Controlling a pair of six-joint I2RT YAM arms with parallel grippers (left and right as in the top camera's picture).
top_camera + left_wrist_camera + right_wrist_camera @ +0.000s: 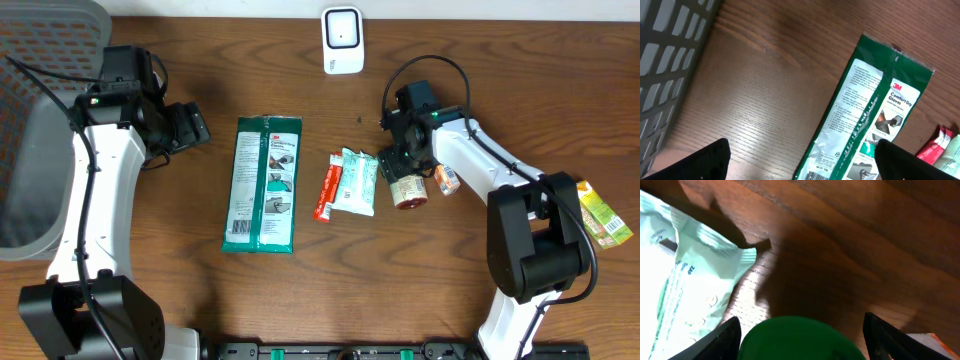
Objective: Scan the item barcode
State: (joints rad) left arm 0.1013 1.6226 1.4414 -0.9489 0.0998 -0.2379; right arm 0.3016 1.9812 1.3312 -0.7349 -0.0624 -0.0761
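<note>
Dark brown wood grain across the worktop (450,300); green with white print panel on the 3M gloves packet (262,183); pale mint and white on the soft pack (357,182); red and white on the slim sachet (328,190); solid green on the round lid (800,340); grey grid on the basket (40,120)

Jar (408,192) hemmed between wipes pouch (357,182) and orange packet (448,181)
</note>
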